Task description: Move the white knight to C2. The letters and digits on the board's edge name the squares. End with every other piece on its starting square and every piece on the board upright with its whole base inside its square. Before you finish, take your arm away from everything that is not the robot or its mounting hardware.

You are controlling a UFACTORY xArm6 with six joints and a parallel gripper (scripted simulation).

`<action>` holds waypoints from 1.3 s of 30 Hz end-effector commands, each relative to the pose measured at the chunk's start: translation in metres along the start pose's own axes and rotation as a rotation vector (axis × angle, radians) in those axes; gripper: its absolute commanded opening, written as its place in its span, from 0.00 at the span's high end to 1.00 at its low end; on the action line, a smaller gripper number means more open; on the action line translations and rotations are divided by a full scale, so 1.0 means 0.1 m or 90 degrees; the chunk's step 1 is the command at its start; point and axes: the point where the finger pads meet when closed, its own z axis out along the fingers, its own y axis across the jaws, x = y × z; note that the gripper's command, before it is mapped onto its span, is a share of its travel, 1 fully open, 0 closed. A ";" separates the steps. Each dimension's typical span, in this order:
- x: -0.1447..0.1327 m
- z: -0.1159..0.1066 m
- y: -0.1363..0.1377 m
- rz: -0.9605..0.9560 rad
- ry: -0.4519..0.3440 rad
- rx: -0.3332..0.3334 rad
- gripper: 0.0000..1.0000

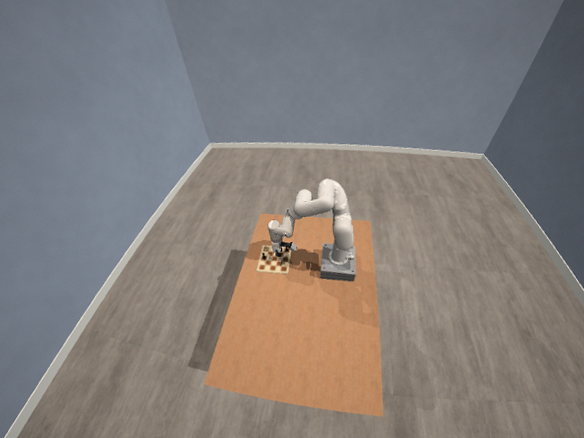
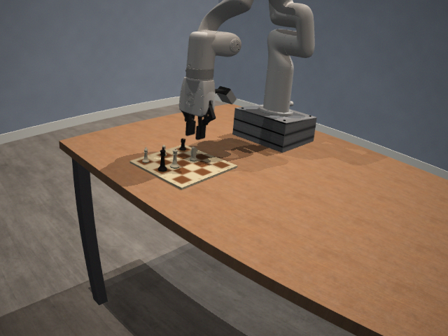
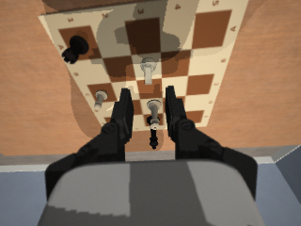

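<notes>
Black tool (image 2: 195, 132) (image 3: 148, 98) partly open, above chessboard (image 1: 274, 272) (image 2: 182, 187) (image 3: 245, 9), holding nothing

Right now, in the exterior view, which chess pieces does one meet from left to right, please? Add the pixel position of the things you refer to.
White piece at the far left (image 2: 145, 155) → tall black piece (image 2: 162, 162) → tall white piece (image 2: 175, 159) → small black piece (image 2: 183, 145) → white piece under the hand (image 2: 193, 154) (image 3: 149, 70).

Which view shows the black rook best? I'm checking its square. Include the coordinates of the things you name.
Wrist: the black rook (image 2: 183, 145) (image 3: 78, 46) shows on its corner square there. Exterior shows it upright, partly hiding its square; top is too small to tell.
</notes>
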 end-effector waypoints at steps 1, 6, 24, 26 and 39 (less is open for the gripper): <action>-0.01 0.05 0.00 0.000 -0.002 0.000 0.63; -0.01 0.12 0.00 0.000 -0.002 0.000 0.63; -0.02 0.23 0.00 0.000 -0.002 0.000 0.63; -0.02 0.23 0.00 0.000 -0.002 0.000 0.63; -0.02 0.23 0.00 0.000 -0.002 0.000 0.63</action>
